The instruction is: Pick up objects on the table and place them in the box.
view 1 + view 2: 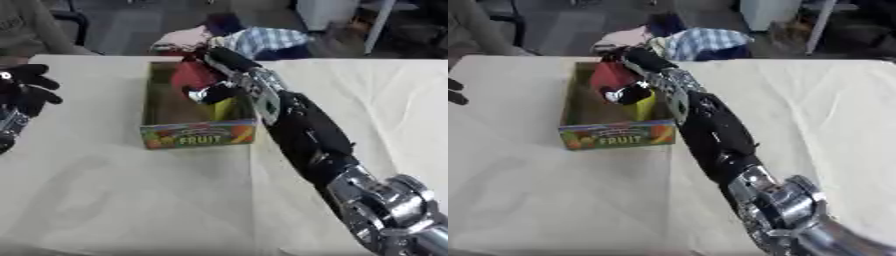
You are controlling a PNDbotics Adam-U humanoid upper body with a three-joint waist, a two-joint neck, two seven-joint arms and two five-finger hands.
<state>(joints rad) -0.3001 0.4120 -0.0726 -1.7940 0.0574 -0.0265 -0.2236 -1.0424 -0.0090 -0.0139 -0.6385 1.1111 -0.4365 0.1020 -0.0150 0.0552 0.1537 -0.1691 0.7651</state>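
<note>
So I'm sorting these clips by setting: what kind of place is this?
Probably an indoor lab or workshop set up for robot trials: a table under a plain cloth, a cardboard FRUIT box as a prop, and clothes heaped on the floor beyond.

Box [198, 134] on the tabletop [131, 200] left of centre, yellow object inside it toward the far end, right robot hand [214, 93] over the box holding a red object, left robot hand [24, 90] at the left edge, heap of cloth [254, 40] behind the box

I see an open cardboard box [198, 135] with a colourful "FRUIT" front, mid-table. Over it, my right hand holds a red object [610, 77], with a yellow one [644, 106] inside.
</note>
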